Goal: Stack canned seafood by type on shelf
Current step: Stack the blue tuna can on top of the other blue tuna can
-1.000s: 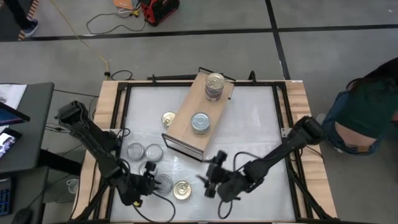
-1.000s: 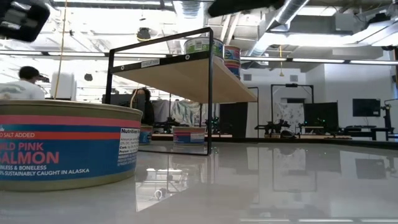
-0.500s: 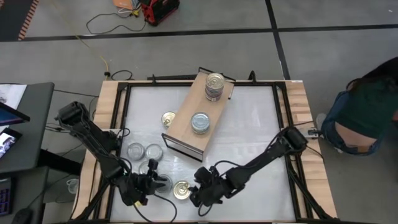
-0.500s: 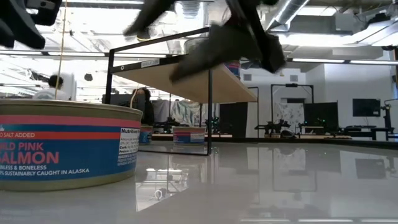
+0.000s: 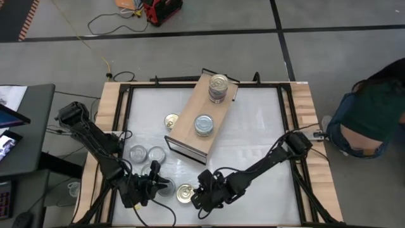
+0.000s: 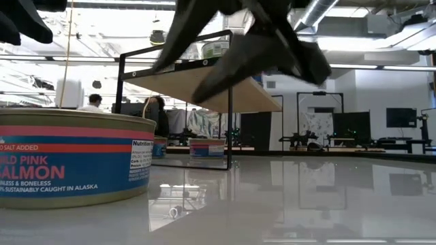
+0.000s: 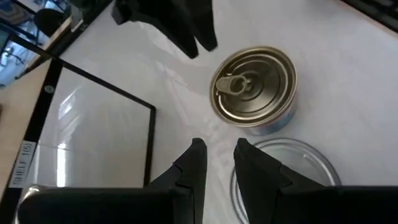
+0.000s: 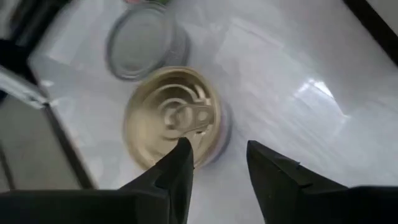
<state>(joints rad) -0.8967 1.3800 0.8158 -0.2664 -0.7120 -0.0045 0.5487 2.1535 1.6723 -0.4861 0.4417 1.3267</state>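
Sweeping in from the counter's (image 5: pixel 253 126) right, the right gripper (image 5: pixel 197 195) now hangs just beside the gold-lidded tin (image 5: pixel 185 192) near the front edge, fingers apart and empty, likely lining up a grasp; the left gripper (image 5: pixel 156 186), fingers narrow, hovers over a silver-lidded tin (image 5: pixel 166 187), while the shelf (image 5: pixel 201 117) carries two stacks

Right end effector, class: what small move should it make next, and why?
Probably ease forward and down so its fingers straddle the gold-lidded tin. The right end effector hovers open just short of that tin, which sits loose on the white table, not yet on the shelf.
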